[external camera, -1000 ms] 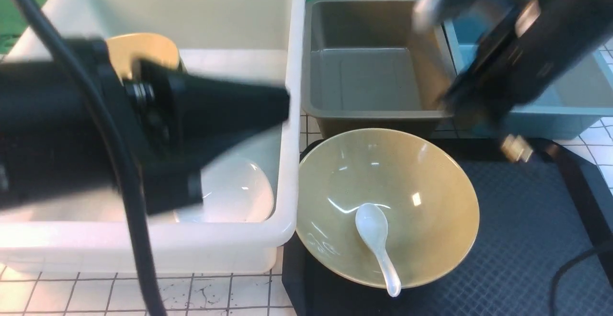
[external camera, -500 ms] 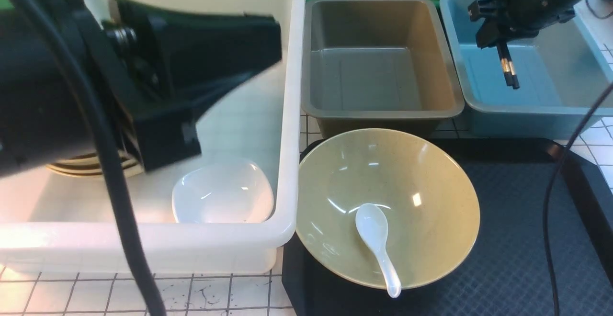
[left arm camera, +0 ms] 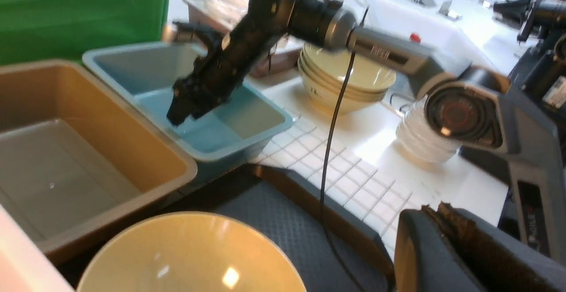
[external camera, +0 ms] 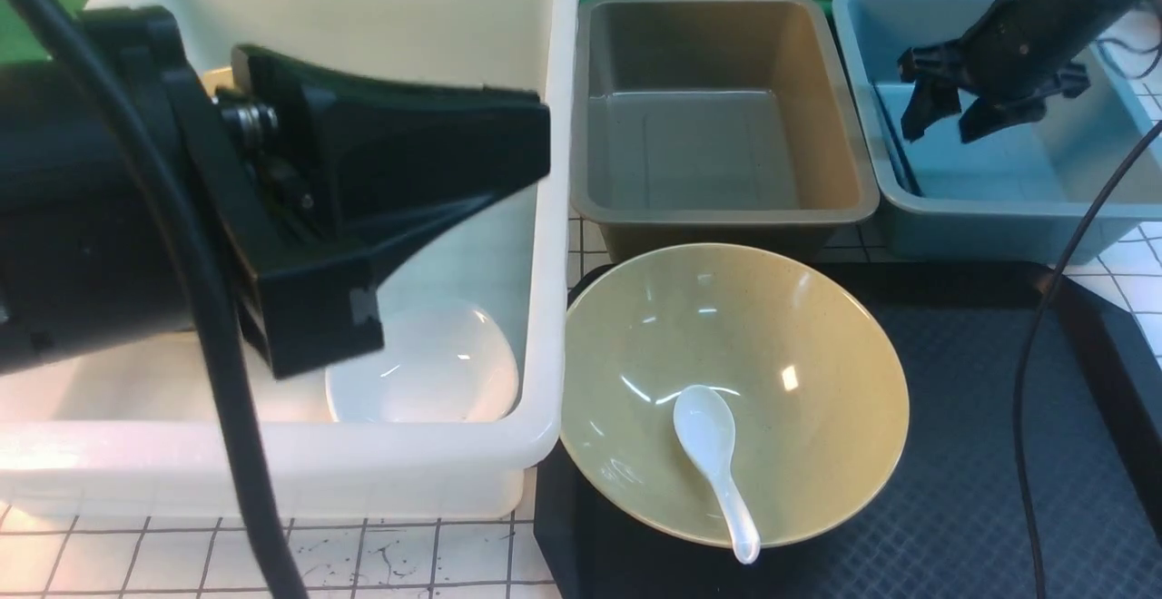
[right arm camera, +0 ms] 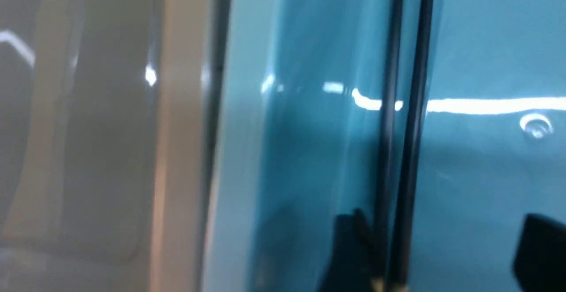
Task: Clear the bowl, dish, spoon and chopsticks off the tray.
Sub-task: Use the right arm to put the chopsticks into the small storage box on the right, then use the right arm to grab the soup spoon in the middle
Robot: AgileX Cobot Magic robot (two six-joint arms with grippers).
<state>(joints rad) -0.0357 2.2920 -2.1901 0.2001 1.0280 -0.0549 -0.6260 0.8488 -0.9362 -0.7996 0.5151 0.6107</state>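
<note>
So the tray (external camera: 999, 454) is down to the bowl (external camera: 817, 345) with the spoon (external camera: 713, 454) lying in it, and the dish (external camera: 427, 372) already sits in the white tub (external camera: 554, 218) under my left gripper (external camera: 531, 159), jaws shut and empty as far as I can see. The right gripper (external camera: 949, 127) just popped open over the blue bin (external camera: 999, 213) and the chopsticks (right arm camera: 411, 150) it held a moment ago now lie along its left wall, so two done, two left
</note>
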